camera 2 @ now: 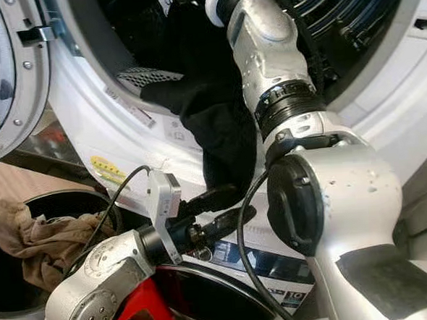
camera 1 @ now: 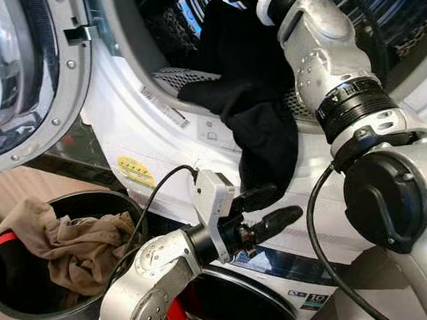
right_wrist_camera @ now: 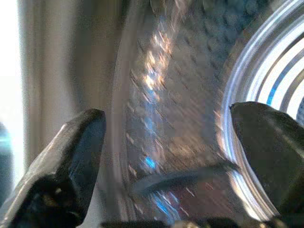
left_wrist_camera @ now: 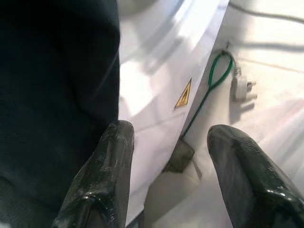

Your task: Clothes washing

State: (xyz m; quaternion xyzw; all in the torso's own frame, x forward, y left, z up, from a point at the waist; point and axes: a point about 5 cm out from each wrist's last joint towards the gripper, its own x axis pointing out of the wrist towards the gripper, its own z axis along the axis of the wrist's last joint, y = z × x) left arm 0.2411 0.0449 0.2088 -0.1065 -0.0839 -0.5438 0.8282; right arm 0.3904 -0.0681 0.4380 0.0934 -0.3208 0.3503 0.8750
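The left gripper hangs in front of the washing machine, its two black fingers spread apart and holding nothing; one finger sits just beside the lower end of the black garment, though whether it touches the cloth cannot be told. The right gripper is inside the drum, its fingers wide apart and empty, with perforated shiny metal between them. The right arm reaches up through the round opening. The black garment drapes out of the drum over the white rim and hangs down the front of the machine. The open door stands to the left. Below it a dark round basket holds a crumpled tan cloth. A small yellow warning triangle marks the white panel.
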